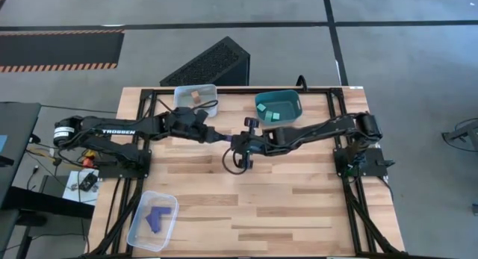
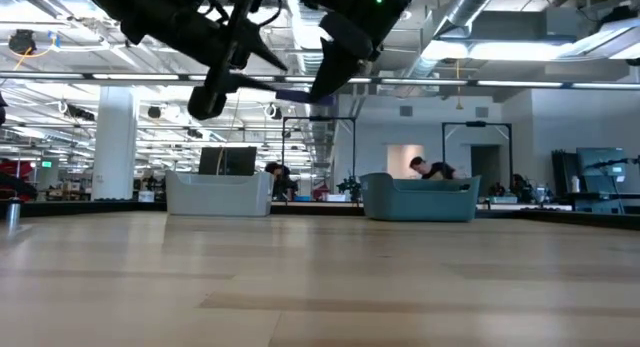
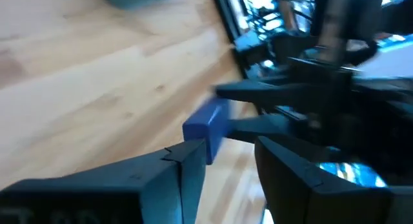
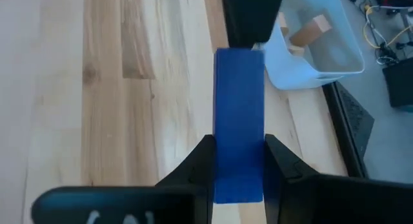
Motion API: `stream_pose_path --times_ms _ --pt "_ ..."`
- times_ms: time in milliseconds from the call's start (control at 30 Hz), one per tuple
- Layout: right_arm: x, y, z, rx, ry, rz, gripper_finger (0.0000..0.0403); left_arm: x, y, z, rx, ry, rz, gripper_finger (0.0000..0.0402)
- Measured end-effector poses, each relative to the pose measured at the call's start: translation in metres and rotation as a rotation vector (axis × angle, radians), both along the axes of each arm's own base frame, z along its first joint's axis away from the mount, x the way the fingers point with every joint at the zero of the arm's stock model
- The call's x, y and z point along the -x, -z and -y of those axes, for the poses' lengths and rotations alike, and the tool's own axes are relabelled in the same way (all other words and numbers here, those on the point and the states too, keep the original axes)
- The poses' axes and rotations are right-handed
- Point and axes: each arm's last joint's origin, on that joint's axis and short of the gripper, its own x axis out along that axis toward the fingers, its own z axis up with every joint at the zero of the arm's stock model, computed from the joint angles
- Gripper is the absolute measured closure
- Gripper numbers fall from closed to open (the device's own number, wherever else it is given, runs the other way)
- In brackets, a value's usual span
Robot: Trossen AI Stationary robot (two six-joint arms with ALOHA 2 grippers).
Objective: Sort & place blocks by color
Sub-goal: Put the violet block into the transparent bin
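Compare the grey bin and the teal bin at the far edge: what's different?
Colour: the grey bin is pale, the teal bin a deep blue-green. Contents: the grey bin holds wooden blocks; the teal bin holds light teal cubes. Side: the grey bin sits by the left arm, the teal bin by the right arm. Both are open-topped, upright and similar in size.

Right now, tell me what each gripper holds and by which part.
The right gripper clamps one end of a dark blue elongated bar block. The left gripper meets the opposite end, but its jaws are opening.
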Motion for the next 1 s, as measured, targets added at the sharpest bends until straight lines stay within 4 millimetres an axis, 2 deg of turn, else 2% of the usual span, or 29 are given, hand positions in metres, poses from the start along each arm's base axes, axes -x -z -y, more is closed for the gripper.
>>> stream_pose_path --times_ms 133,200,367,467,600,700,900,1000 --pt "-0.003 -0.012 -0.003 0.0 0.0 0.078 0.0332 0.002 0.006 -0.002 0.0 -0.036 -0.059 0.0243" --pt "-0.002 -0.012 -0.003 0.004 0.0 0.063 0.0339 0.002 0.005 -0.002 -0.003 -0.037 -0.052 0.0226" --pt "-0.006 -0.021 -0.006 0.007 -0.023 0.105 0.0383 0.002 0.006 -0.003 -0.021 -0.047 -0.061 0.0187" --pt "-0.006 -0.02 -0.003 0.003 -0.021 0.099 0.0398 0.002 0.006 -0.002 -0.04 -0.035 -0.065 0.0173" --pt "-0.005 -0.015 0.007 -0.077 0.038 0.087 0.0376 0.003 0.006 -0.002 -0.082 0.001 -0.063 0.0168" --pt "-0.007 -0.001 0.016 -0.2 0.047 0.065 0.0352 0.008 0.0 -0.002 -0.13 0.028 -0.053 0.0171" --pt "-0.006 0.025 0.033 -0.343 0.093 0.16 0.0318 0.031 -0.015 -0.004 -0.247 -0.02 -0.08 0.018" --pt "-0.008 0.032 0.039 -0.371 0.116 0.252 0.0296 0.047 -0.023 -0.002 -0.298 -0.065 -0.102 0.0183"
